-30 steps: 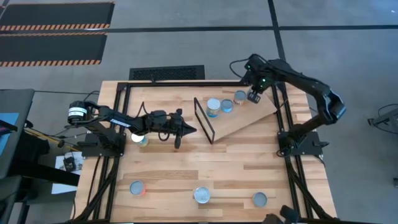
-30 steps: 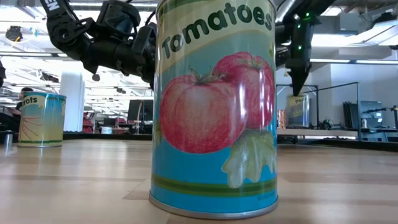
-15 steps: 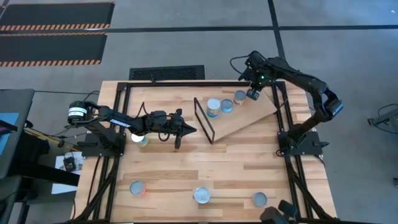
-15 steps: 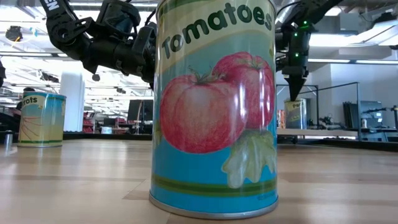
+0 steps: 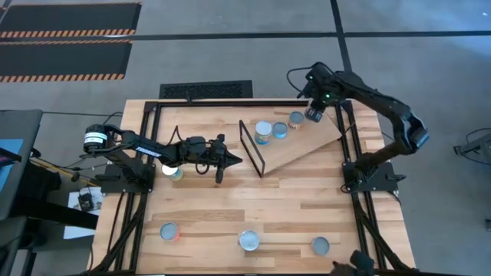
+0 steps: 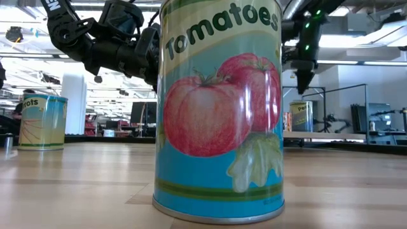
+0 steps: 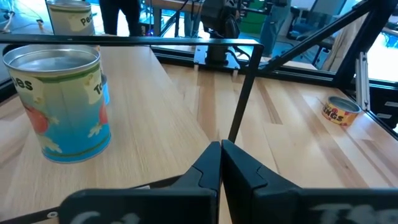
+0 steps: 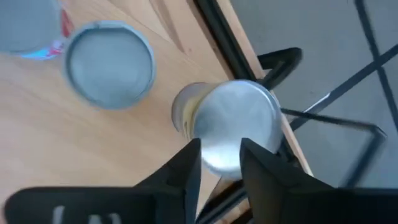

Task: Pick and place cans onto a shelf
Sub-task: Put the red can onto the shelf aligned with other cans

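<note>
Four cans stand on the tilted light-wood shelf (image 5: 307, 147), whose black wire frame end (image 5: 252, 149) faces my left arm. The farthest-right can (image 5: 296, 119) has a silver top (image 8: 239, 121). My right gripper (image 8: 219, 146) hangs open just above it, one finger on either side, and a gap shows between fingertips and can (image 6: 301, 116). The other three cans (image 5: 263, 132) (image 5: 279, 130) stand beside it. My left gripper (image 5: 230, 159) stays shut and level in front of the wire frame, holding nothing.
More cans stand on the tabletop: one under my left arm (image 5: 175, 170) and three along the near edge (image 5: 169, 231) (image 5: 249, 241) (image 5: 321, 245). The tomato can (image 6: 219, 108) fills the low view. Black frame rails (image 5: 349, 146) run along the table's sides.
My right gripper has let go of the rightmost can and risen a little, clear of it. The can, held slightly above the shelf before, now stands on it.
</note>
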